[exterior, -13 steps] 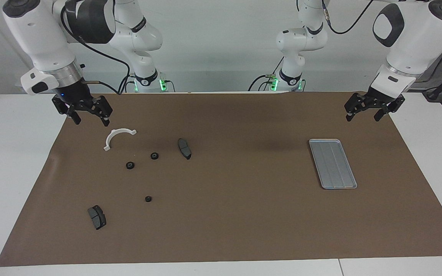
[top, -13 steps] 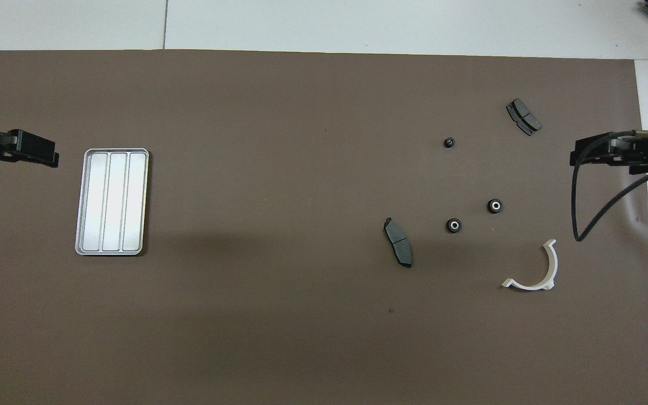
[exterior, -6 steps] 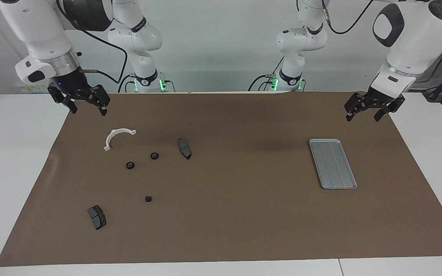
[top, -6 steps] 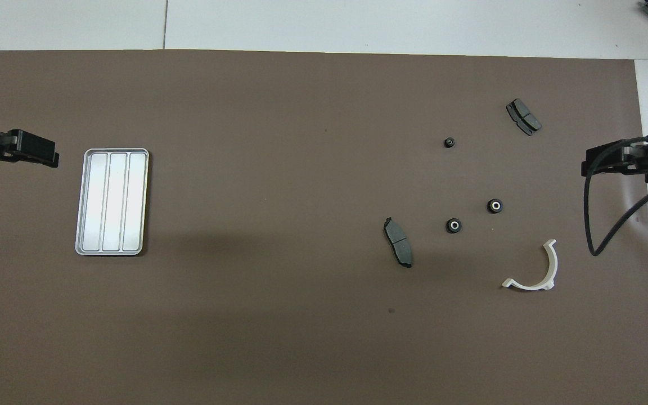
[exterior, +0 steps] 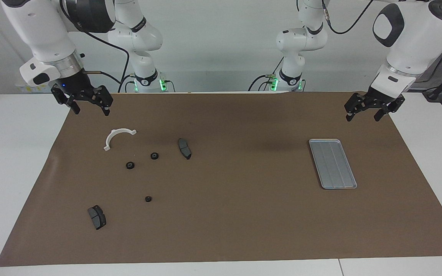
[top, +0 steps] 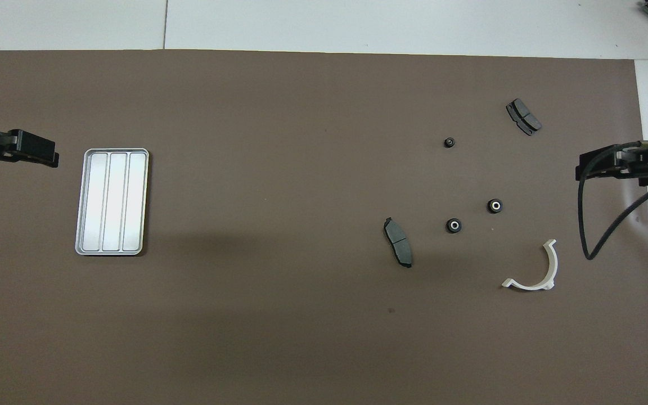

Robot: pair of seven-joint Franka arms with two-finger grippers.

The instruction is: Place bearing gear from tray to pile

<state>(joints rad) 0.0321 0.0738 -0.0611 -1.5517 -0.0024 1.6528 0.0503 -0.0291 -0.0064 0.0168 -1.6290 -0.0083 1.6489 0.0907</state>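
Both grippers spread and holding nothing: left gripper (exterior: 374,111) upper right, right gripper (exterior: 88,103) upper left. Tray (exterior: 333,163) runs top-to-bottom, slightly slanted, bare brown mat (exterior: 244,214) all around.

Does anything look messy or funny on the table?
Nothing is broken or spilled. The silver tray is bare, and three little black bearing gears already lie scattered among the brake pads and white bracket. Both claws, left and right, hang open, holding nothing.
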